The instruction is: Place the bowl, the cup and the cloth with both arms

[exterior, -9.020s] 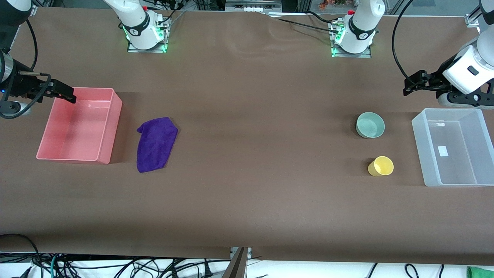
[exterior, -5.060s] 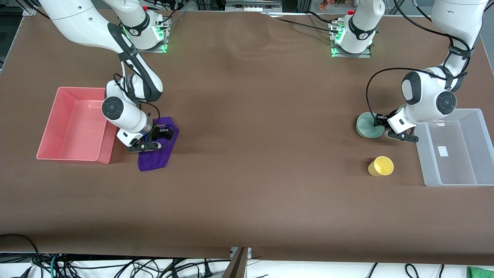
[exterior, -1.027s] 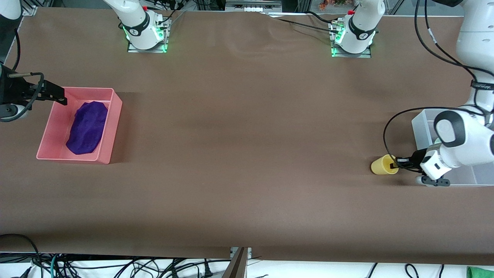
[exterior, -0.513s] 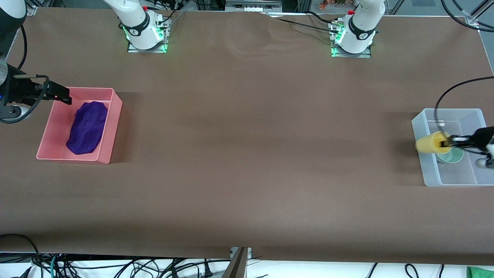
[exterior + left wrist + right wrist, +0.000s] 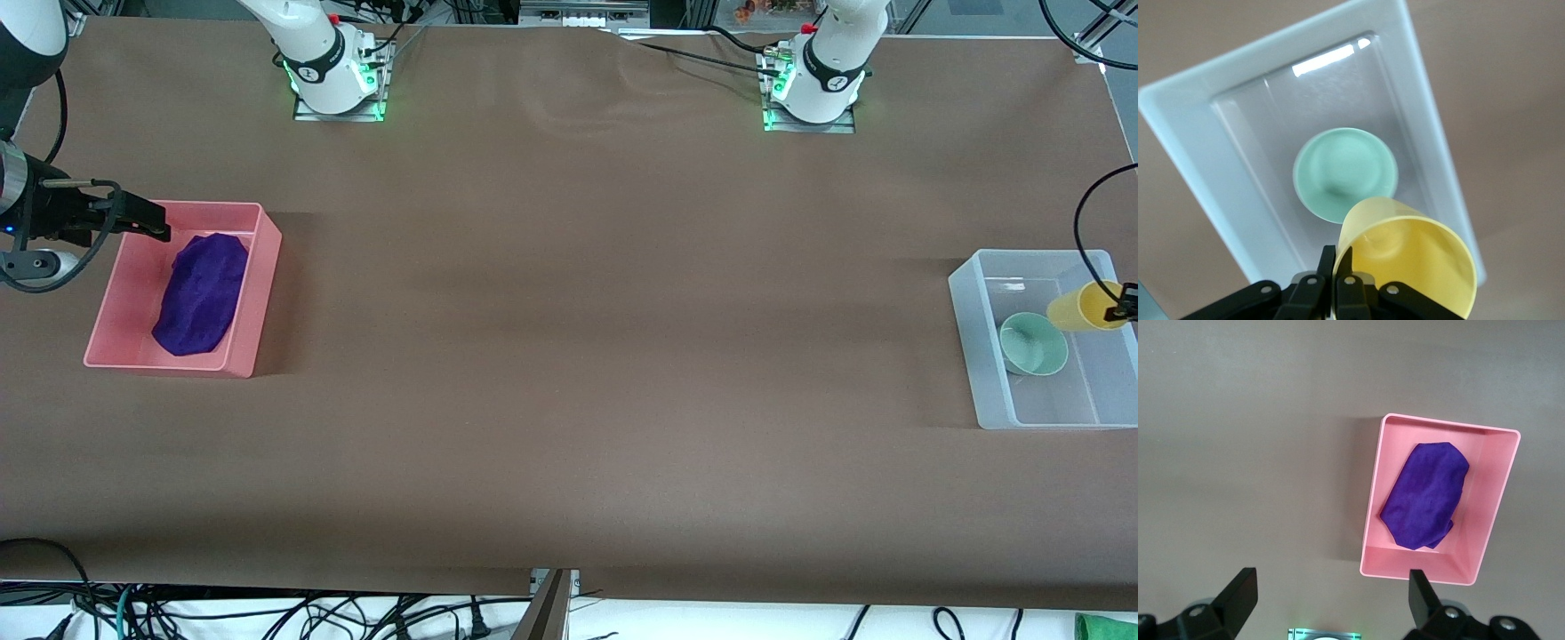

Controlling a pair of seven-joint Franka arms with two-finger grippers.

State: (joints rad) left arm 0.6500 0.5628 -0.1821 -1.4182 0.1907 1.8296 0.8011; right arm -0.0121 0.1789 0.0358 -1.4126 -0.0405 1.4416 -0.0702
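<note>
Cup (image 5: 1077,308) moved further over clear bin (image 5: 978,347), lying sideways.

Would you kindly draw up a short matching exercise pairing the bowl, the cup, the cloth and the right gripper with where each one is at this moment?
Things:
1. bowl
2. cup
3. cloth
4. right gripper

Places:
A. lying in the pink bin
B. held in the left gripper above the clear bin
C. open, over the pink bin's edge
D. resting inside the clear bin

Pairs: 1-D, 2-B, 3-A, 4-C
</note>
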